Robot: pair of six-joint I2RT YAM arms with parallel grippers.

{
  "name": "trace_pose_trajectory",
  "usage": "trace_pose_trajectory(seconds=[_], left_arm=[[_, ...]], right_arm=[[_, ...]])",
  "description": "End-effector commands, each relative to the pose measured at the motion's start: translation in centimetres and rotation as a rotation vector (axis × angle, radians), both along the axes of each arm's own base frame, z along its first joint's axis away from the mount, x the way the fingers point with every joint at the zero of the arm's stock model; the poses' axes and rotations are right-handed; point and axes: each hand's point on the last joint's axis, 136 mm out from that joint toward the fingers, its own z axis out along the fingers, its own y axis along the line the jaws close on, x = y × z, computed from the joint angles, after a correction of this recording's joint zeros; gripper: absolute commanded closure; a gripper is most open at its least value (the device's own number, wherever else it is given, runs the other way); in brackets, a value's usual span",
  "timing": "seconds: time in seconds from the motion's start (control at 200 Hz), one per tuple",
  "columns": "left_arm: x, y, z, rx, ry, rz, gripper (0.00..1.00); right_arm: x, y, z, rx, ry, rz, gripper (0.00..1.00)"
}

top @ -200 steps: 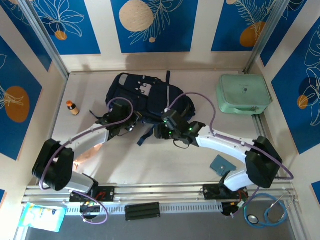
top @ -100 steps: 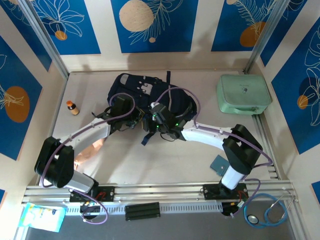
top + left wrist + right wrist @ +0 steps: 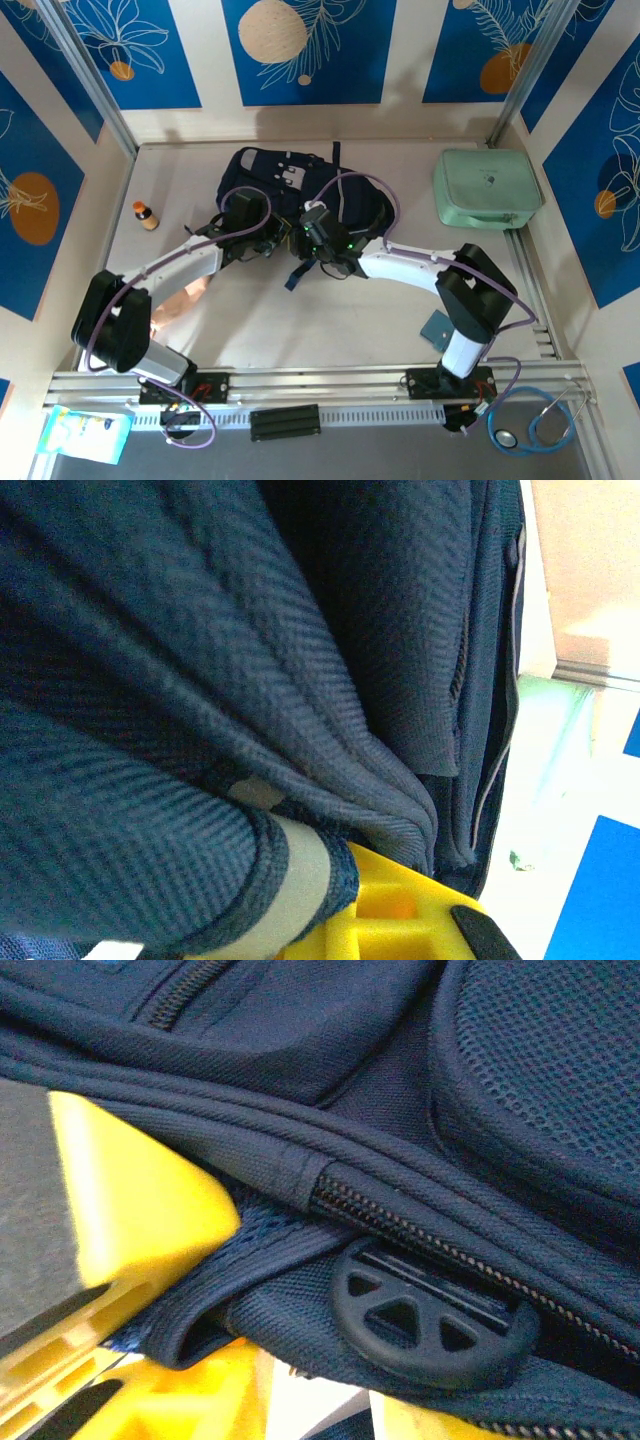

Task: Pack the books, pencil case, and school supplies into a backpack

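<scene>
Pinching backpack (image 3: pixel 290 178) fabric: left gripper (image 3: pixel 268 245) is fully closed on a navy fold at the bag's near edge. Right gripper (image 3: pixel 300 250) sits just beside it, fingers (image 3: pixel 130 1210) narrowly apart around a webbing fold by the zipper; firm clamp, can't tell. Bag lies flat, far-centre of table (image 3: pixel 330 310). Teal booklet (image 3: pixel 440 328) lies near right arm base.

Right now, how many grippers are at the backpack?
2. The left gripper sits at the backpack's near-left edge, jaws shut on its fabric. The right gripper is just beside it at the near middle, jaws either side of a strap fold.
</scene>
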Motion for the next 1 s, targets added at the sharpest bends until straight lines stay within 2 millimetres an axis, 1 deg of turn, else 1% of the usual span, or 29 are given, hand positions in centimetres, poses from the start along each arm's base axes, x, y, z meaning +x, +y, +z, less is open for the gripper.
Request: trace_pose_trajectory(seconds=[0.0,0.19,0.34,0.415,0.53,0.64,0.775,0.905,0.955,0.995], left_arm=[[-0.2,-2.9,3.3,-0.11,-0.046,-0.088,1.0],[-0.2,-3.0,3.2,-0.116,-0.044,-0.093,1.0],[-0.1,-3.1,3.3,-0.116,-0.048,-0.095,1.0],[-0.1,-3.0,3.2,-0.111,-0.049,-0.093,1.0],[-0.1,-2.6,2.9,-0.096,-0.047,-0.084,1.0],[0.1,-2.0,2.6,-0.069,-0.052,-0.068,1.0],[0.1,-1.1,2.2,-0.031,-0.053,-0.056,1.0],[0.1,-0.6,1.7,-0.015,-0.048,-0.049,1.0],[0.1,-0.5,1.5,-0.014,-0.046,-0.048,1.0],[0.2,-0.5,1.6,-0.015,-0.049,-0.049,1.0]], right_arm=[[2.7,-1.3,0.6,-0.034,-0.061,-0.109,0.71],[3.4,-1.4,0.5,-0.049,-0.069,-0.148,0.78],[3.5,-1.5,0.4,-0.061,-0.067,-0.152,0.83],[3.5,-1.8,0.3,-0.074,-0.067,-0.161,0.86],[3.2,-2.9,-0.1,-0.107,-0.067,-0.186,0.88],[2.3,-5.2,-0.9,-0.147,-0.052,-0.229,0.88],[0.6,-9.4,-2.2,-0.196,-0.019,-0.305,0.88],[-0.7,-13.4,-2.5,-0.231,-0.006,-0.385,0.89],[-1.1,-14.6,-2.6,-0.238,-0.002,-0.406,0.89],[-1.2,-15.1,-2.7,-0.236,0.002,-0.407,0.88]])
